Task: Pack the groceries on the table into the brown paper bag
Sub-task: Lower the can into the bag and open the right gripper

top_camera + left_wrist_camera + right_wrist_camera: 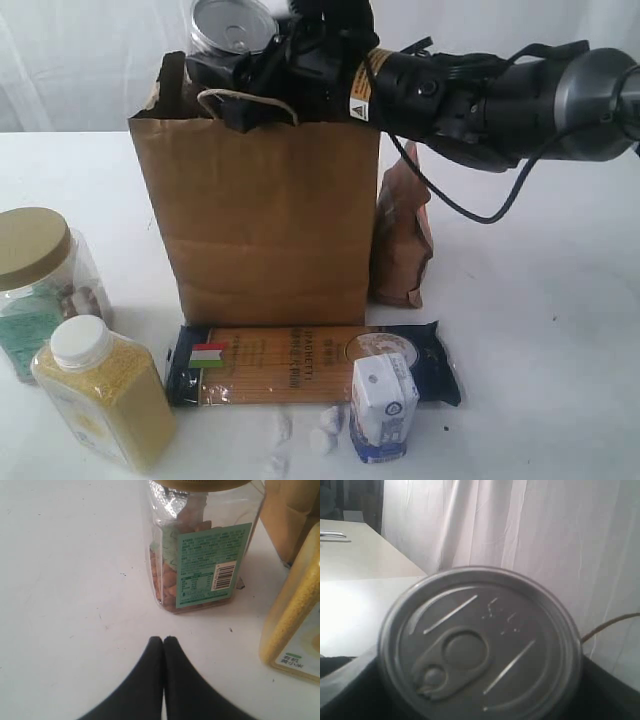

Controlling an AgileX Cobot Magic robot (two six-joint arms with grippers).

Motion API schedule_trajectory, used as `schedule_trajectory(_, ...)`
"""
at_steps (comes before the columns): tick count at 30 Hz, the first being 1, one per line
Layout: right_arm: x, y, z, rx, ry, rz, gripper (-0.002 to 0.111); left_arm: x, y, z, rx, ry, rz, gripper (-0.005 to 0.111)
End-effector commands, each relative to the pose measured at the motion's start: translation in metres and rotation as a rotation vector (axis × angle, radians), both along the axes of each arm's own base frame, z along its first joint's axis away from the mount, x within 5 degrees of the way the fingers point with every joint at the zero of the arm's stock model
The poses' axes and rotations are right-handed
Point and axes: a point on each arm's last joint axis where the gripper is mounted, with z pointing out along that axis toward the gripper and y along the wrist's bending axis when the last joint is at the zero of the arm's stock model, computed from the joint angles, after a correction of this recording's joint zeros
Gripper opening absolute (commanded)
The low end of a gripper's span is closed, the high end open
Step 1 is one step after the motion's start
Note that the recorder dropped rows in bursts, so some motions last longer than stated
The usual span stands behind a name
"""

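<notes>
My right gripper reaches across from the right and is shut on the dark can, which hangs tilted over the open top of the brown paper bag. The can's pull-tab lid fills the right wrist view. On the table stand the gold-lidded jar, the bottle of yellow grains, the small carton and the brown pouch; the spaghetti packet lies flat. My left gripper is shut and empty, a little short of the jar, with the bottle beside it.
A few small white bits lie at the table's front beside the carton. The right arm's black cable loops down beside the pouch. A white curtain hangs behind the table.
</notes>
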Motion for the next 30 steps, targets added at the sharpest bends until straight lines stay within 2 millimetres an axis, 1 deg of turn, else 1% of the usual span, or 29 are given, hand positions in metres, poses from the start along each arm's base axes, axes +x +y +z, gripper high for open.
schedule_trajectory(1, -0.0009, -0.0001, 0.0103, 0.034, -0.026, 0.005, 0.03, -0.0002, -0.0007, -0.0014, -0.005, 0.002, -0.01, 0.0)
schedule_trajectory(2, -0.0009, -0.0001, 0.0103, 0.035, -0.025, 0.005, 0.04, -0.0002, -0.0007, -0.0014, -0.005, 0.002, -0.01, 0.0)
schedule_trajectory(4, -0.0009, -0.0001, 0.0103, 0.035, -0.025, 0.005, 0.056, -0.0002, -0.0007, -0.0014, -0.005, 0.002, -0.01, 0.0)
schedule_trajectory(6, -0.0009, -0.0001, 0.0103, 0.035, -0.025, 0.005, 0.062, -0.0002, -0.0007, -0.0014, -0.005, 0.002, -0.01, 0.0)
schedule_trajectory(13, -0.0027, 0.0003, 0.0138, 0.062, -0.036, 0.022, 0.063, -0.0002, -0.0007, -0.0014, -0.005, 0.002, -0.01, 0.0)
schedule_trajectory(18, -0.0063, 0.0014, 0.0188, 0.149, 0.012, 0.069, 0.063, -0.0002, -0.0007, -0.0014, -0.005, 0.002, -0.01, 0.0)
schedule_trajectory(22, -0.0065, 0.0015, 0.0191, 0.163, 0.03, 0.075, 0.064, -0.0002, -0.0007, -0.0014, -0.005, 0.002, -0.01, 0.0)
schedule_trajectory(24, -0.0062, 0.0014, 0.0187, 0.159, 0.032, 0.07, 0.069, -0.0002, -0.0007, -0.0014, -0.005, 0.002, -0.01, 0.0)
schedule_trajectory(28, -0.0059, 0.0013, 0.0184, 0.157, 0.034, 0.067, 0.094, -0.0002, -0.0007, -0.0014, -0.005, 0.002, -0.01, 0.0)
schedule_trajectory(30, -0.0059, 0.0013, 0.0184, 0.157, 0.034, 0.067, 0.098, -0.0002, -0.0007, -0.0014, -0.005, 0.002, -0.01, 0.0)
